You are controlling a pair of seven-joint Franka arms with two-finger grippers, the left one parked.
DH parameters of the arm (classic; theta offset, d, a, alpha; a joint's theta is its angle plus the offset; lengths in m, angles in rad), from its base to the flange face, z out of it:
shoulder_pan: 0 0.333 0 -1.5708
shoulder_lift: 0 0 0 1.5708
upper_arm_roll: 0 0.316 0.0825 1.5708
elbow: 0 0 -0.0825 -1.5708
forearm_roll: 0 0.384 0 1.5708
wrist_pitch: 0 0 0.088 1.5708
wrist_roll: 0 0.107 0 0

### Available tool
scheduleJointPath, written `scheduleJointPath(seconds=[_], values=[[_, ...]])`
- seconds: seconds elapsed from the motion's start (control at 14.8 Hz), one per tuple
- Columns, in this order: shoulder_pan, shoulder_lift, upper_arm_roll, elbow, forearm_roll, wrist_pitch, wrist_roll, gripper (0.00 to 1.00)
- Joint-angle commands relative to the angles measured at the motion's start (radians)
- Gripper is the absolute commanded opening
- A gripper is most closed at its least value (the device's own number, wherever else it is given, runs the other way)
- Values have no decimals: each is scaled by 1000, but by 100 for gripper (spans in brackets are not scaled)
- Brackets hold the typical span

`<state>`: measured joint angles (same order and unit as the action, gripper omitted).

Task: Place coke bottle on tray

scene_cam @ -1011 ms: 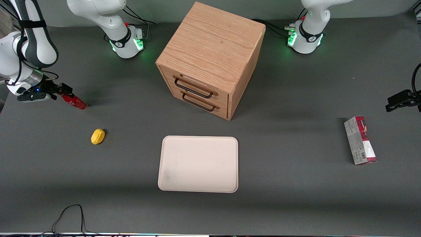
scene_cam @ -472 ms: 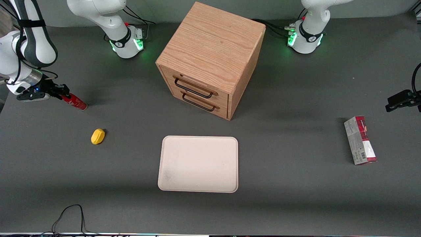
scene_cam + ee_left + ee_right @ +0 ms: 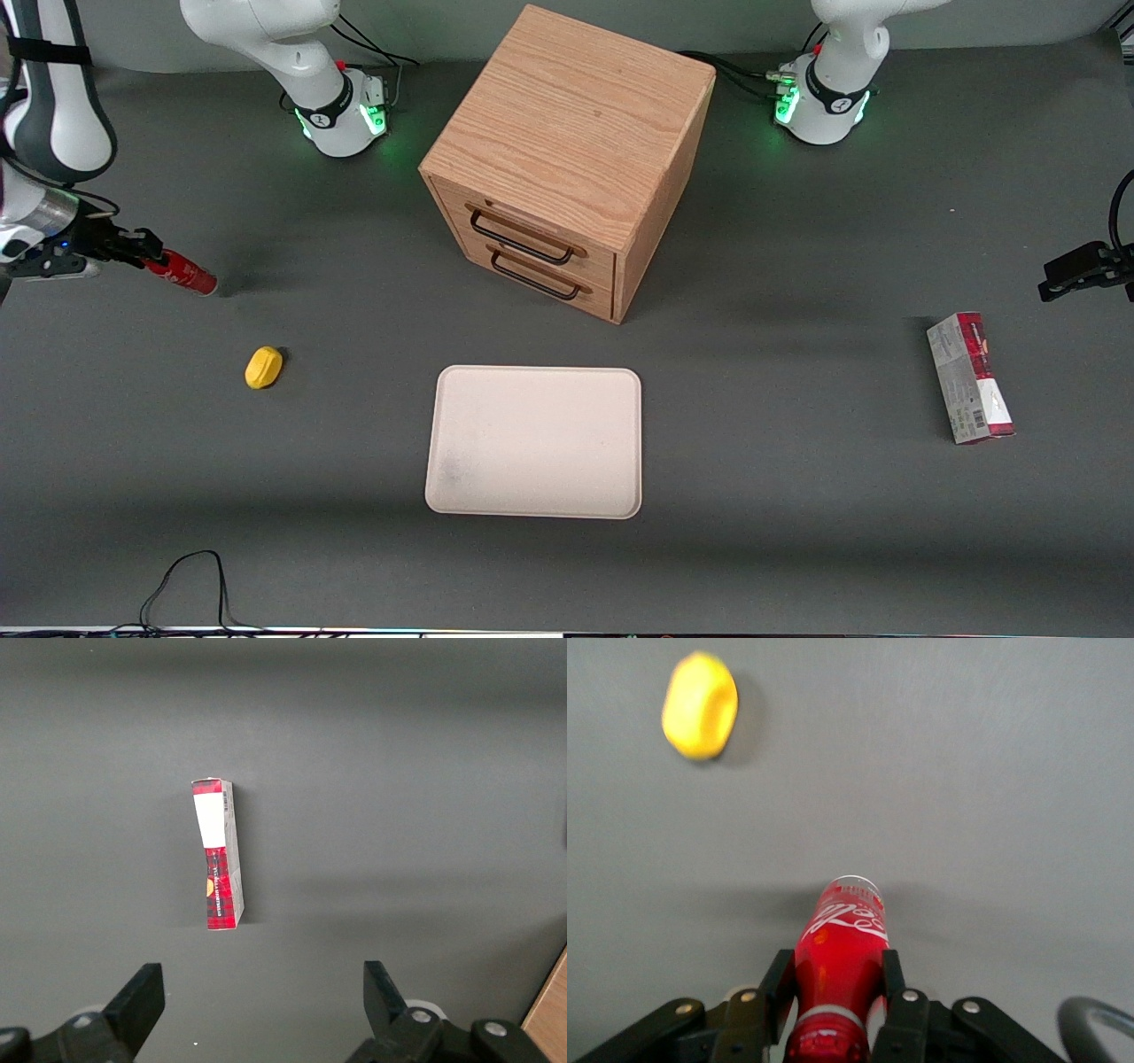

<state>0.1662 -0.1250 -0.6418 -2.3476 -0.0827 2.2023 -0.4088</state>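
White Coca-Cola script runs along the coke bottle (image 3: 837, 957).

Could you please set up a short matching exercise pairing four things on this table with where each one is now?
1. coke bottle
2. tray
3. carton
4. yellow object

A. toward the parked arm's end
B. in front of the drawer cabinet
C. held in the pincer
D. on the table, nearer the front camera than the bottle

Pairs: 1-C, 2-B, 3-A, 4-D
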Motion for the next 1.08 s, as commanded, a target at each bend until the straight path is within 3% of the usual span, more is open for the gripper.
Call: scheduleJointPath(seconds=[0.0, 0.2, 0.4, 0.67, 1.01], values=[[10, 66, 109, 160, -2, -88, 155, 0], [10, 157, 232, 392, 3, -252, 296, 0], [9, 279, 335, 693, 95, -419, 430, 0], [7, 447, 483, 1035, 97, -582, 635, 0], [12, 730, 704, 1407, 49, -578, 919, 0]])
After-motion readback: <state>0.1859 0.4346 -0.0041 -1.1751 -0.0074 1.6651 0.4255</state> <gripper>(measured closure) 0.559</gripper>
